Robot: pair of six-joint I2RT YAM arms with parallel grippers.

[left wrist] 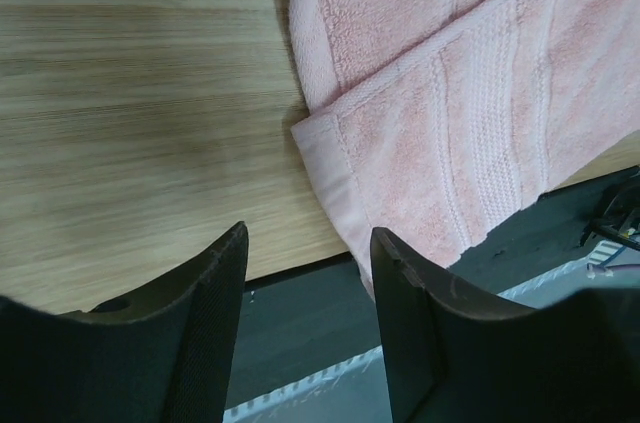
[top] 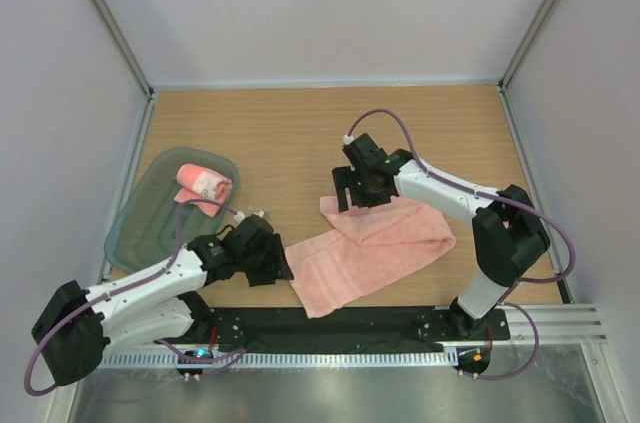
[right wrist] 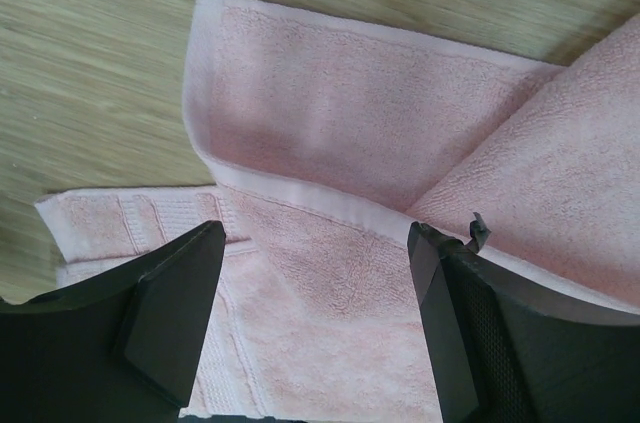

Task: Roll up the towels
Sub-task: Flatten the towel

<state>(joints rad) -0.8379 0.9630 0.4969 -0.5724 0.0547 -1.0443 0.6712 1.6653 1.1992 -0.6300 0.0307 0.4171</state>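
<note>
Currently: folded pink towel (top: 375, 248), judged soft, light, limp; best taken at hemmed corners; left tool (left wrist: 310, 233) part-open, empty; right tool (right wrist: 315, 230) wide open, empty.

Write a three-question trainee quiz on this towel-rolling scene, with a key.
1. True or false: the rolled towel lies in the tray.
2. The right arm's fingers, above the flat towel, are: A open; B shut on the towel; C shut on the tray.
3. How many towels are already rolled?
Key: 1 true; 2 A; 3 one.
</note>
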